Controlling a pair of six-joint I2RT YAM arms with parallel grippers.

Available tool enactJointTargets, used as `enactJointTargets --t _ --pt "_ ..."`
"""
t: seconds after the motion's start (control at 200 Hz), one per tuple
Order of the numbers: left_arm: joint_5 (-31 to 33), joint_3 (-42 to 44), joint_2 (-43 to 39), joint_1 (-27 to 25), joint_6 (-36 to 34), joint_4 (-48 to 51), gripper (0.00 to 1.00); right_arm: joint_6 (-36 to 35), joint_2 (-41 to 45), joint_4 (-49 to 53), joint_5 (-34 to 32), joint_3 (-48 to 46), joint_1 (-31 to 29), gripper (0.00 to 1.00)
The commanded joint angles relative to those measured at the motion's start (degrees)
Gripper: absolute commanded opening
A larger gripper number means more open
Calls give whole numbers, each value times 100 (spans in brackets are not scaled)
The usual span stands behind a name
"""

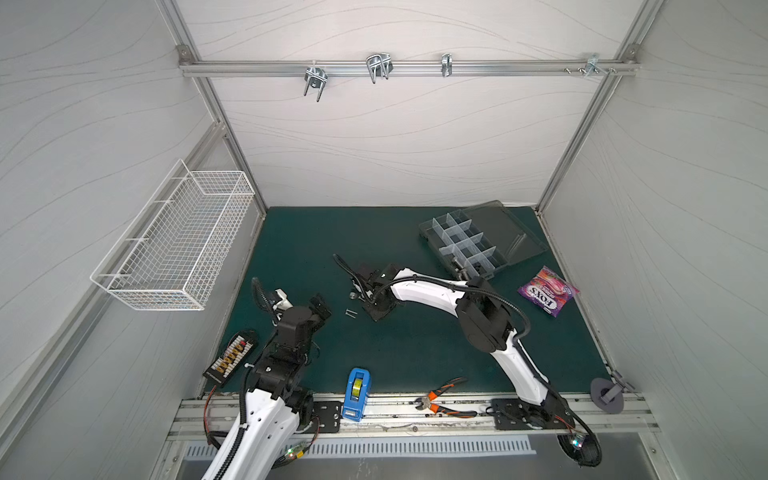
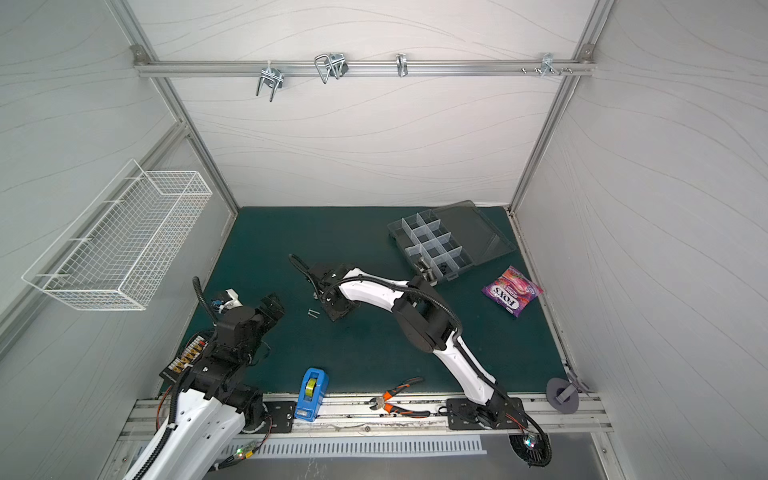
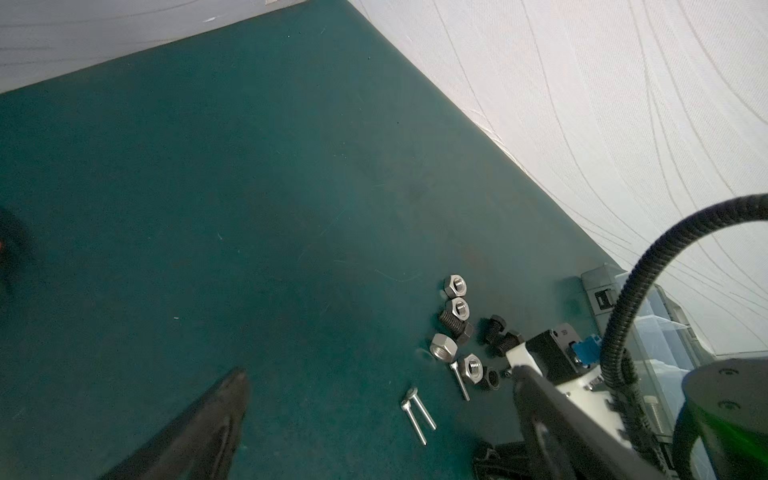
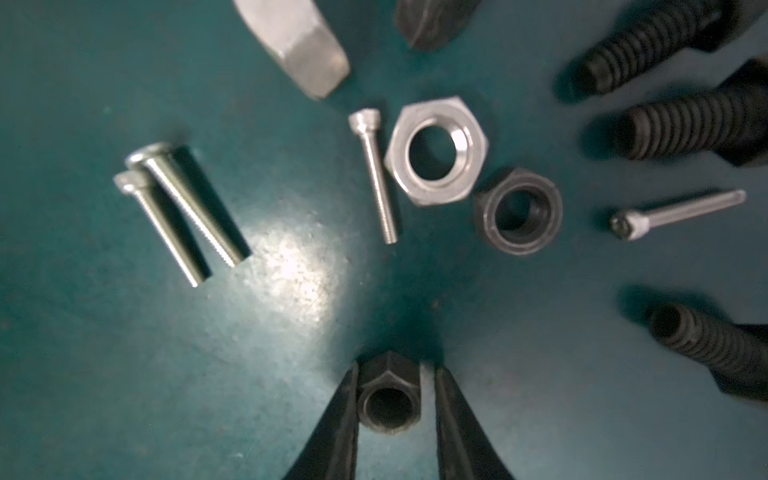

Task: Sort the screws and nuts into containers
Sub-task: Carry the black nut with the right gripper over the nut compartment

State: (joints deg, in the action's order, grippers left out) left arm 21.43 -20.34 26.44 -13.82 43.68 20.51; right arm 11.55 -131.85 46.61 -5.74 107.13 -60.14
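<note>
The right gripper [image 4: 395, 370] stood low over the mat [image 4: 124, 353] with its 2 fingers [image 4: 340, 424] on either side of a black nut [image 4: 388, 380]. 1 finger touched the nut and the other showed a thin gap, so the nut was framed but not yet clamped. The left gripper [image 1: 320, 306] was spread wide and empty, well aside. If the fingers met a corner and not a flat, I think the nut could twist and jump out. A sideways drag could also push the second black nut [image 4: 486, 216] and the thin screw [image 4: 376, 174] lying just ahead of the fingertips. The organizer box [image 1: 455, 243] lay well apart, back past the right hand's own elbow. Only "FOXS" on the purple candy bag [image 1: 547, 291] could be read.
</note>
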Motion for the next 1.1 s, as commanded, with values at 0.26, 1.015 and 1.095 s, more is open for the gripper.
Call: enactJointTargets --t 0.26,1.015,1.095 --pt "28 47 -7 -6 124 -136 100 -62 -223 226 65 -188 -24 20" --pt "-78 83 149 -6 168 -309 100 22 358 96 11 -692 176 6" --pt "-102 66 185 -6 168 -328 100 41 471 95 23 -736 230 5"
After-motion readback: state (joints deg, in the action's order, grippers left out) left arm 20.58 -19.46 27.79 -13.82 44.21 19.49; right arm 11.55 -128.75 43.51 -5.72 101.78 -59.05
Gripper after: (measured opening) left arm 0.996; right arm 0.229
